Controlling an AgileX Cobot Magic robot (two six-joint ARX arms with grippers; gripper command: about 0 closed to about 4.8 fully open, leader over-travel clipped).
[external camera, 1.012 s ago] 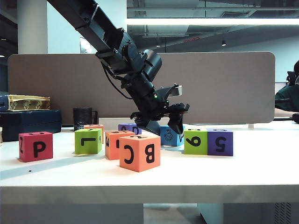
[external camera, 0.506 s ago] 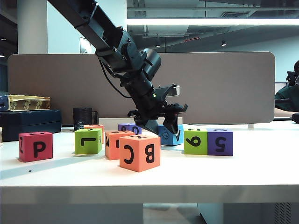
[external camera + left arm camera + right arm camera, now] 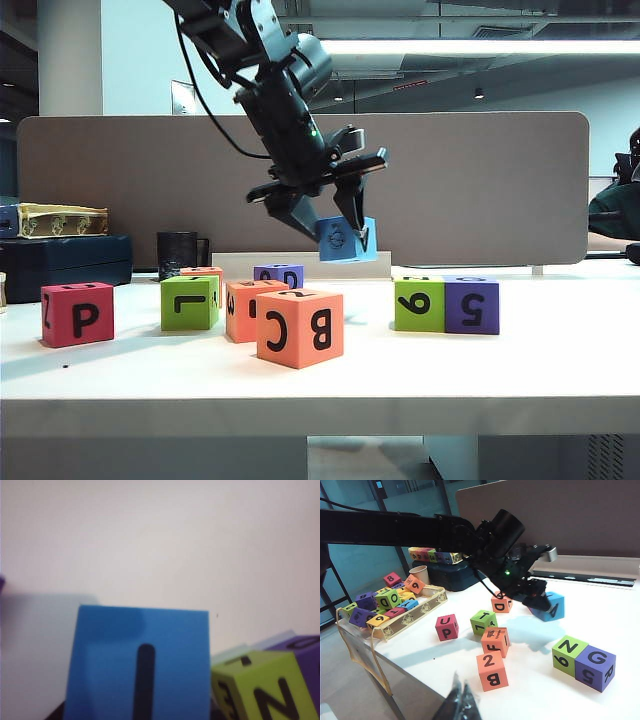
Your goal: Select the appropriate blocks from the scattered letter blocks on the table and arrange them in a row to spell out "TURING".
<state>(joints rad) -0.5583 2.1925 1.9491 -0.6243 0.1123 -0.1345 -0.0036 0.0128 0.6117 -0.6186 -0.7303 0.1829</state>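
Observation:
My left gripper (image 3: 331, 229) is shut on a blue letter block (image 3: 347, 240), holding it in the air above the white table (image 3: 560, 350). In the left wrist view the blue block (image 3: 140, 665) fills the space between the jaws and hides them. Below and to one side sit a lime green N block (image 3: 569, 655) and a purple G block (image 3: 595, 667), touching in a row. A magenta P block (image 3: 77, 313), a lime green block (image 3: 189, 302) and a purple block (image 3: 279, 274) stand apart. My right gripper (image 3: 461, 700) hangs shut over the table's near edge, holding nothing.
An orange "B C" cube (image 3: 299, 327) and two smaller orange cubes (image 3: 250, 308) (image 3: 501, 603) stand mid-table. A tray of spare blocks (image 3: 390, 607), a dark case (image 3: 65, 262) and a black cup (image 3: 177, 250) sit at the left. A beige partition (image 3: 480, 190) closes the back.
The left gripper closed on the blue block beside the green one and lifted it off the table. The right arm has not moved.

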